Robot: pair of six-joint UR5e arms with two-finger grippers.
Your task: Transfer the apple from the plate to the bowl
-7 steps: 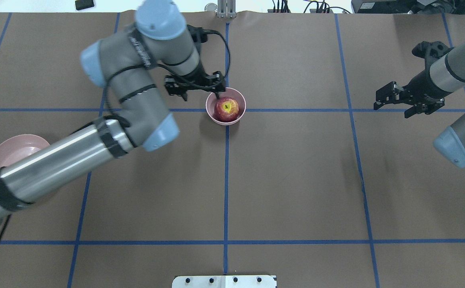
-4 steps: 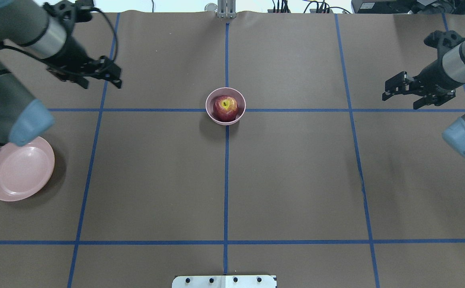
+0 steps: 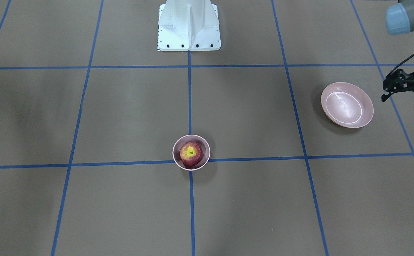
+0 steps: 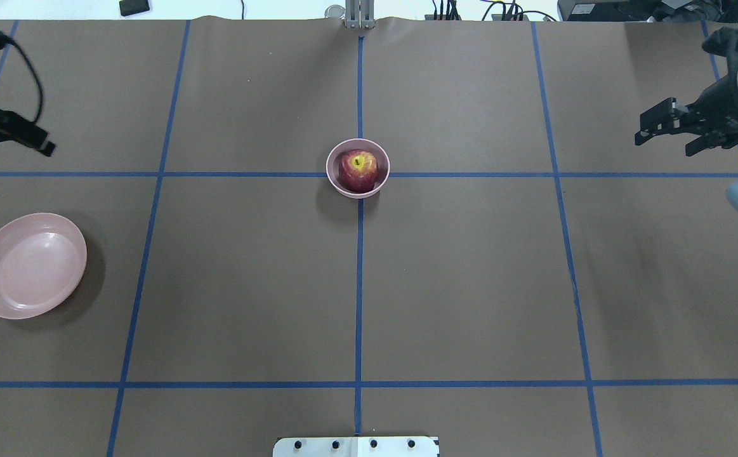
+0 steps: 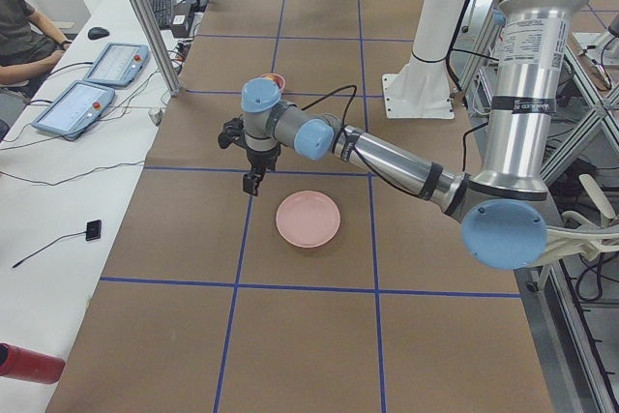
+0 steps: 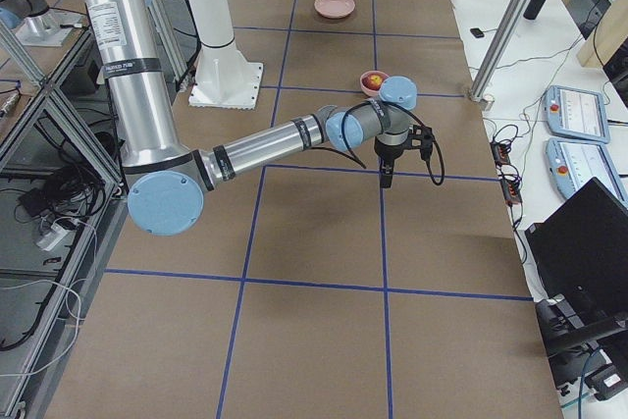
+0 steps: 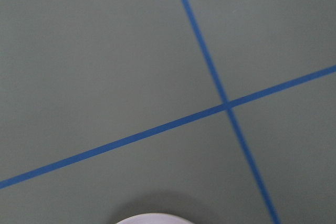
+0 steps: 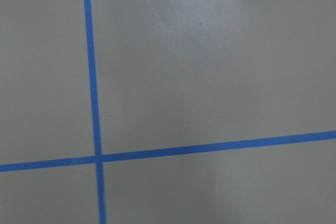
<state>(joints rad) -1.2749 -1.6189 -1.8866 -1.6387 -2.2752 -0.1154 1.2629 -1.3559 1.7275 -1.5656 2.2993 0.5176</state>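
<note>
The dark red apple point(image 4: 358, 169) with its yellow stem patch sits inside the small deep pink bowl point(image 4: 335, 155) at the table's middle; it also shows in the front view point(image 3: 191, 153). The wide pink plate point(image 4: 29, 265) lies bare at the near left, and it also shows in the front view point(image 3: 347, 105). My left gripper point(image 3: 401, 102) is open and holds nothing, raised beside the plate, far from the bowl. My right gripper point(image 4: 665, 146) is open and holds nothing at the far right.
Brown table paper with blue tape grid lines. The white robot base plate point(image 4: 356, 446) sits at the near edge. Cables and gear point(image 4: 629, 9) line the far edge. A red bottle point(image 5: 29, 363) lies off the paper in the left side view.
My left arm has pulled away from the bowl to the far left, uncovering the plate. My right gripper has drawn back to the right. The apple stays in the bowl.
</note>
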